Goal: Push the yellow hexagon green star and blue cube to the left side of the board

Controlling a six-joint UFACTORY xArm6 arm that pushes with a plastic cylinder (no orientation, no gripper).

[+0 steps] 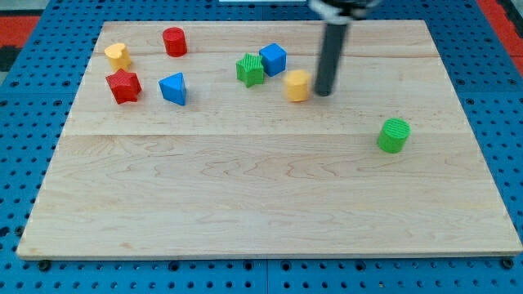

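Note:
The yellow hexagon [297, 84] lies on the wooden board [270, 188] at upper centre. My tip [324, 93] stands right against its right side, touching or nearly touching it. The green star [250, 69] is to the left of the hexagon, and the blue cube [273, 59] sits just up and right of the star, almost touching it. The rod rises from the tip to the view's top edge.
A blue triangular block [173, 88], a red star [123, 86], a yellow heart-like block [118, 55] and a red cylinder [174, 41] lie at the upper left. A green cylinder [394, 135] stands at the right. Blue pegboard surrounds the board.

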